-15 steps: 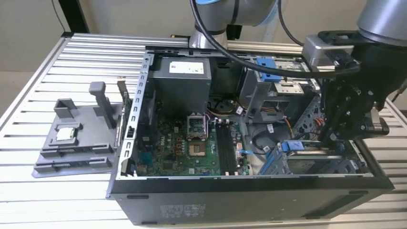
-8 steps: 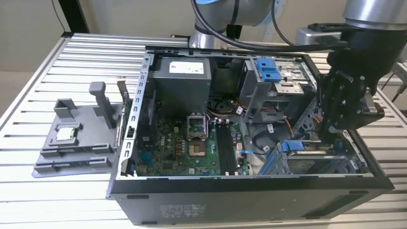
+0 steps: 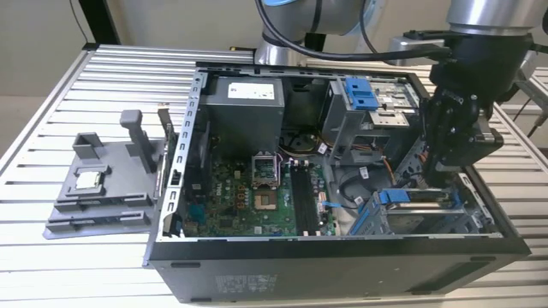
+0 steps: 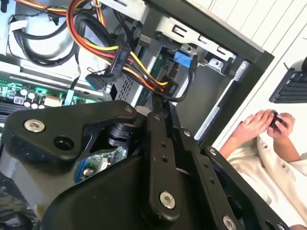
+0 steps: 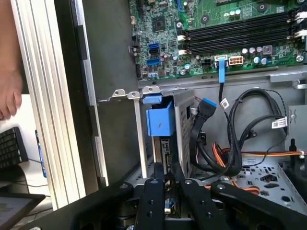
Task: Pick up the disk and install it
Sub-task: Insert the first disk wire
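The disk [image 3: 421,204] stands on edge in the metal drive cage [image 3: 428,221] at the near corner of the open computer case, on the exterior view's right. Its blue plastic bracket [image 3: 399,197] shows at the top. My gripper [image 3: 443,181] hangs at a slant over the cage, its fingers open at the disk's upper end. In the first wrist view the two black fingers [image 5: 154,189] stand apart near the thin disk edge [image 5: 164,149], below the blue bracket tab [image 5: 159,122]. The second wrist view has the gripper [image 4: 160,108] close beside orange and yellow cables [image 4: 139,72].
The motherboard [image 3: 256,186] and power supply [image 3: 244,102] fill the case, with a blue-latched upper bay [image 3: 361,93]. Loose black cables [image 5: 240,139] lie beside the cage. A grey fixture [image 3: 102,186] holding a small silver chip [image 3: 90,181] sits left of the case. A person's hands [image 4: 261,125] are near a keyboard [image 4: 290,88].
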Robot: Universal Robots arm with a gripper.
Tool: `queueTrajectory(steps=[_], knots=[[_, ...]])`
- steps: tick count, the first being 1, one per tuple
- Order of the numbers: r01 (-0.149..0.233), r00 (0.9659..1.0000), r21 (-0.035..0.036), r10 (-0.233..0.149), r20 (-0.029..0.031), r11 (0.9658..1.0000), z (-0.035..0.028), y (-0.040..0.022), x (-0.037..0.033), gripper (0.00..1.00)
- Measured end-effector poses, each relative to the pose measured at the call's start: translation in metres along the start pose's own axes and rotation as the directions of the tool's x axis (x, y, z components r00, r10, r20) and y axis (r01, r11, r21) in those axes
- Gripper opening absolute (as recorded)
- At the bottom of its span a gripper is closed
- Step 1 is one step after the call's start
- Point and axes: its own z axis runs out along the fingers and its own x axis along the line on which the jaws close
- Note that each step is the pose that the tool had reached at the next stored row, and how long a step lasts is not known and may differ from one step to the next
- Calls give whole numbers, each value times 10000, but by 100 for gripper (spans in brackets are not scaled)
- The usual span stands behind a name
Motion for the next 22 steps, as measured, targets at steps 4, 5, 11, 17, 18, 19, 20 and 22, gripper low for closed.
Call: queueTrajectory(steps=[4,5,11,17,18,19,20,22], knots=[[5,9999,21,-5,-140,10000,49,5,-21,100],[4,9999,29,-4,-160,10000,51,5,-22,100],[3,9974,273,16,-721,9996,56,9,-55,100],[86,9841,394,-15,-1777,9992,22,21,-169,100],[88,9831,409,-12,-1832,9991,18,23,-183,100],[85,9831,418,-7,-1832,9991,17,24,-183,100],[87,9831,419,-9,-1831,9991,17,24,-183,100],[92,9831,421,-13,-1830,9991,17,24,-183,100]])
